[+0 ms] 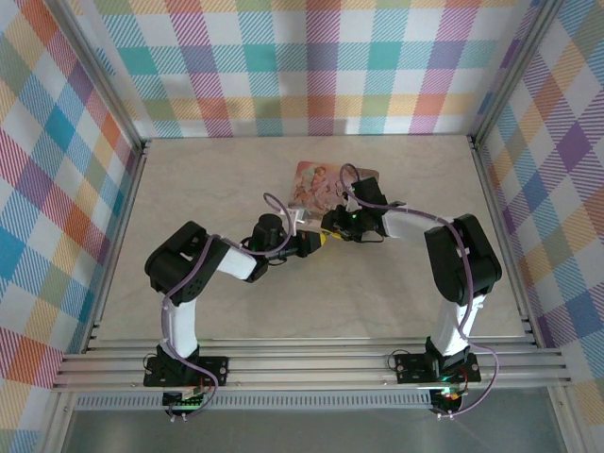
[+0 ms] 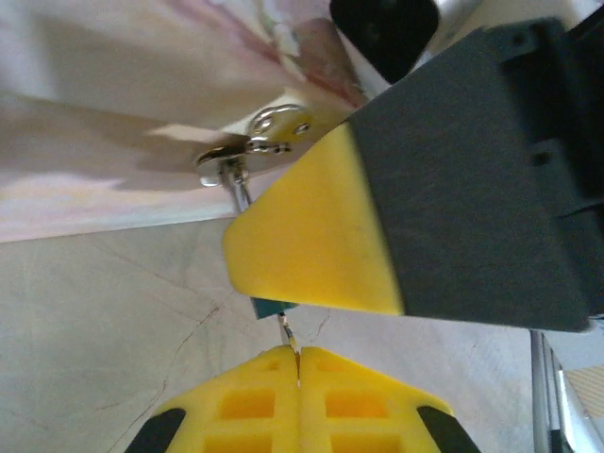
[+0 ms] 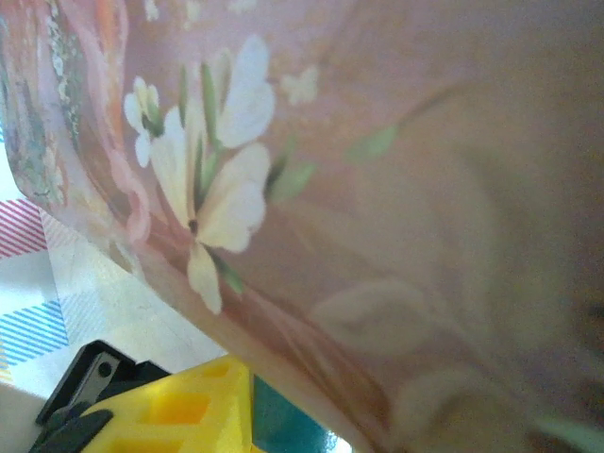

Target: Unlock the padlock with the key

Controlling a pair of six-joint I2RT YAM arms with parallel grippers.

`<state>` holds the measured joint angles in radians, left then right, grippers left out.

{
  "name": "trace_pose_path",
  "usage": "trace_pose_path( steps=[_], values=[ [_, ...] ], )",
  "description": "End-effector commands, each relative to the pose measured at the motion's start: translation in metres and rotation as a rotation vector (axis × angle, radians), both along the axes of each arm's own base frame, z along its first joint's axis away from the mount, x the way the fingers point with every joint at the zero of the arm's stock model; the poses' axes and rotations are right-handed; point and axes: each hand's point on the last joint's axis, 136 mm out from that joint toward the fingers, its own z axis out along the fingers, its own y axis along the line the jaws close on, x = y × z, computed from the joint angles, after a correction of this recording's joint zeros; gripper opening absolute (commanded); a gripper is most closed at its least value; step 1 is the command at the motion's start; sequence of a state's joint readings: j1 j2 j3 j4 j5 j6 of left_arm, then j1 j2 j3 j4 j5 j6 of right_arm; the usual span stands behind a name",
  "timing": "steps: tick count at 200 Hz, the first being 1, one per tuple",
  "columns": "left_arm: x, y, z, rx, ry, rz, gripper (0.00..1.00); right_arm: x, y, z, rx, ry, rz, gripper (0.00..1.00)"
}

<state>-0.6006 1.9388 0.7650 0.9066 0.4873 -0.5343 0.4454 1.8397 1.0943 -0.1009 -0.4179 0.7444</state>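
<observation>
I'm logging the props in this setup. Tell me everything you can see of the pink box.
The box is pink with a glossy look, printed with a picture and white flowers. It lies slantwise on the table, towards the far middle. A silver hasp sits on its near side, with the teal padlock right beside it. Whether the lid is latched cannot be told.

The box (image 1: 316, 179) lies on the far half of the table (image 1: 208, 189) (nearer the back wall than the arm bases). The two grippers meet just before its near edge, the left gripper (image 2: 298, 360) on the left and the right gripper (image 1: 332, 229) on the right. The padlock (image 2: 272, 307) hangs below the clasp (image 2: 269, 132) on the box's side, partly behind one right finger (image 2: 321, 236), with the key (image 2: 288, 332) between it and the left fingertips.
</observation>
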Motion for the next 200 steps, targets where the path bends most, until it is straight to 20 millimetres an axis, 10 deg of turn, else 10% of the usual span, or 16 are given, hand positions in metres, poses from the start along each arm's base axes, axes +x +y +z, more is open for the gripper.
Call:
trace_pose_path(
  steps=[1, 65, 124, 151, 200],
  values=[
    [0.007, -0.009, 0.029, 0.038, -0.127, -0.035, 0.0, -0.035, -0.003, -0.033, -0.019, 0.237, -0.018, 0.27],
    [-0.002, -0.018, 0.018, 0.364, -0.233, -0.069, 0.0, -0.038, -0.002, -0.024, -0.02, 0.276, -0.02, 0.0],
    [-0.012, -0.02, 0.017, 0.447, -0.221, -0.082, 0.0, -0.034, 0.002, -0.021, 0.004, 0.298, -0.05, 0.0],
    [-0.012, -0.017, 0.021, 0.341, -0.119, -0.053, 0.29, -0.033, -0.001, -0.022, -0.009, 0.3, -0.075, 0.0],
    [-0.009, 0.009, 0.035, 0.213, 0.028, 0.095, 0.41, -0.025, -0.001, -0.019, -0.016, 0.289, -0.109, 0.0]
  ],
)
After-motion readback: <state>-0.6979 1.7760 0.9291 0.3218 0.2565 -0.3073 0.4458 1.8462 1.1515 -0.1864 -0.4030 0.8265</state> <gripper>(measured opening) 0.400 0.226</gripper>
